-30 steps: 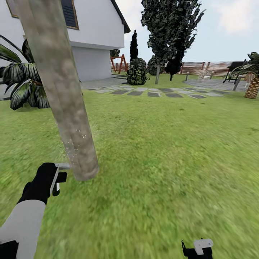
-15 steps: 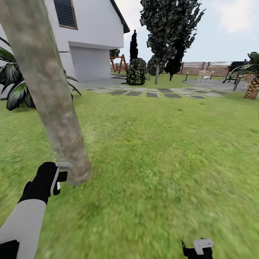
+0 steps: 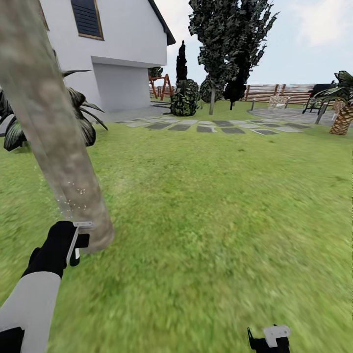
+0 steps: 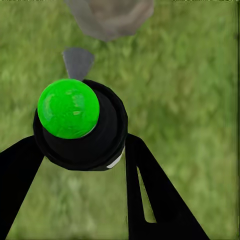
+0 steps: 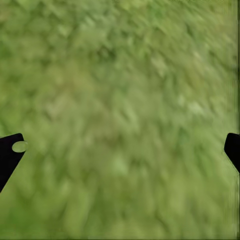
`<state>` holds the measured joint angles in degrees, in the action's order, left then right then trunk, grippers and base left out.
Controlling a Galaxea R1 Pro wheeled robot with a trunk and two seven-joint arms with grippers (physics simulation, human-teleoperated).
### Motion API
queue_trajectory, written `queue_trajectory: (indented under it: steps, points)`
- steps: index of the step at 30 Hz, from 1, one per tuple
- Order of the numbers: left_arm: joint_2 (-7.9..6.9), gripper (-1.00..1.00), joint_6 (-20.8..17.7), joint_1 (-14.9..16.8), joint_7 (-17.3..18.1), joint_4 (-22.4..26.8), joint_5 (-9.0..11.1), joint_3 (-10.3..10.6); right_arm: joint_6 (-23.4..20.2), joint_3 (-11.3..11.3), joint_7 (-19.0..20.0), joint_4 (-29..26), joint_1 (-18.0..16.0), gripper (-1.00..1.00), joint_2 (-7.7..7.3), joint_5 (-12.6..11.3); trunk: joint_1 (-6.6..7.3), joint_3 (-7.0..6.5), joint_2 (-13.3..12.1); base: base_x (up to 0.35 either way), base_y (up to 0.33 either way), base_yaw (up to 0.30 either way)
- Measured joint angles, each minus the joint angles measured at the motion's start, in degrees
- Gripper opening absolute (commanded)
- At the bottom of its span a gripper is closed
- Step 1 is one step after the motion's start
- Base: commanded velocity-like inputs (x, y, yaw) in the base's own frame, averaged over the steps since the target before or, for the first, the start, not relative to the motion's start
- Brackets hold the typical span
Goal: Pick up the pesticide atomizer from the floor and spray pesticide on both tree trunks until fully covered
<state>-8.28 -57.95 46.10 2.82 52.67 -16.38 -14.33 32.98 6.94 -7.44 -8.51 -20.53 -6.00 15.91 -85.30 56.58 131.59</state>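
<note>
My left gripper [image 3: 77, 241] is shut on the pesticide atomizer [image 4: 80, 127], a black body with a bright green ball on top. Its grey nozzle [image 3: 84, 225] almost touches the foot of the near tree trunk [image 3: 54, 142], a thick beige-grey leaning column at the left of the head view. Tiny white pesticide specks [image 3: 74, 195] dot the trunk just above the nozzle. In the left wrist view the trunk's base [image 4: 110, 17] lies just past the nozzle [image 4: 77, 62]. A second tall dark-crowned tree [image 3: 228, 39] stands far back. My right gripper [image 3: 269, 339] hangs open over grass [image 5: 120, 120].
A white house [image 3: 122, 49] and a broad-leaved plant [image 3: 81, 115] stand behind the trunk. Grey paving slabs [image 3: 215, 127], dark shrubs [image 3: 185, 98], a slatted fence [image 3: 289, 92] and a short palm [image 3: 343, 115] lie far back. Lawn stretches ahead and to the right.
The camera has shifted, so the trunk and house sit further left in the picture. My left gripper keeps the atomizer at the trunk's foot. The right gripper is unchanged.
</note>
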Motion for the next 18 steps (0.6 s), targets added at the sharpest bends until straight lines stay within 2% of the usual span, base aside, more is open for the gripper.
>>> queue_trajectory:
  steps: [2, 8, 14, 18]
  points:
    - [-0.07, -1.0, 0.0, 0.0, 0.0, 0.0, 0.0, 0.0, 0.0, 0.0, 0.0, 0.0, 0.0, 1.0, 0.0, 0.0, 0.01, 0.0, 0.0, 0.196, -0.224, 0.099]
    - [-0.07, -1.0, 0.1, 0.2, 0.0, 0.0, 0.1, -0.1, 0.0, 0.0, 0.0, 0.0, 0.0, 1.0, 0.01, 0.0, 0.02, 0.0, 0.0, 0.267, -0.152, 0.272]
    - [0.03, -1.0, 0.0, 0.8, -0.1, 0.1, 0.1, -0.1, 0.0, 0.0, 0.0, 0.0, 0.0, 1.0, 0.01, 0.0, 0.02, 0.0, 0.0, 0.304, -0.023, 0.278]
    - [0.1, -1.0, 0.0, 0.7, -0.1, 0.0, 0.1, -0.1, 0.0, 0.0, 0.0, 0.0, 0.0, 1.0, 0.01, 0.0, -0.01, 0.0, 0.0, 0.041, 0.0, 0.278]
